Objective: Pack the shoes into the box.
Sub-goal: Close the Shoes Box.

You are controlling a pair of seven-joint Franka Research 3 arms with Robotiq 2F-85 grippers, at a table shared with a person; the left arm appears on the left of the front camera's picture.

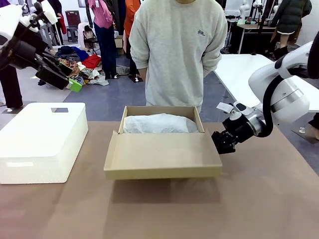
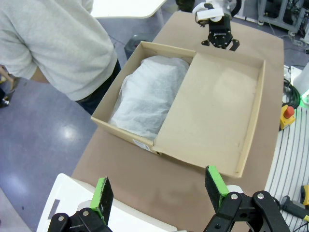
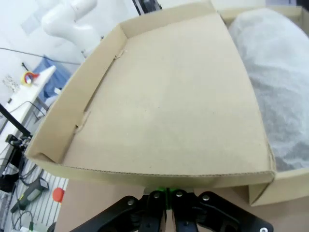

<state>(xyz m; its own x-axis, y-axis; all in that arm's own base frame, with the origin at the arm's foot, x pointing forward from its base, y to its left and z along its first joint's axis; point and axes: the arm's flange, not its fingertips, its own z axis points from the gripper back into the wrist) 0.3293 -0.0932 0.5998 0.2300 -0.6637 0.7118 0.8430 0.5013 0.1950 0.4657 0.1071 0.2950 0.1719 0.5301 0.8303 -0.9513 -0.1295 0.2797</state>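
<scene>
Far left of the front view, raised well above the brown counter point(image 1: 259, 199): left pincer point(image 1: 75, 85), green-padded fingers point(image 2: 102, 194) spread wide, nothing between them. Below it, at the counter's left edge: white bin point(image 1: 42, 142), closed top with a small dark slot.

Centre of the counter: cardboard box point(image 1: 160, 142), open, hinged lid point(image 1: 162, 155) swung toward the robot's side and held off the counter, casting a shadow beneath. Inside the far half: crumpled white tissue point(image 1: 159, 123), bulging up to the rim. Shoes hidden from sight; cannot tell whether under the tissue. Directly behind the box, at the counter's far edge: person in a grey sweatshirt point(image 1: 177, 50), arms held behind the back.

Seen from the left wrist camera, looking down past the spread green pads: box point(image 2: 188, 104) lying diagonally, tissue point(image 2: 149, 94) in the half nearer the person, the lid's bare inner face toward the other side, right pincer point(image 2: 220, 41) near the middle of the lid's far side edge.

Right of the box in the front view: right pincer point(image 1: 222, 143), low and touching the lid's right edge, about midway along it. From its own wrist camera: fingers pressed together at the bottom edge, only a thin green sliver between them, meeting the lid point(image 3: 169, 111) at its side wall; grip on the cardboard likely, though the contact itself hidden below the rim. Tissue point(image 3: 277, 82) at the upper right of that view.
</scene>
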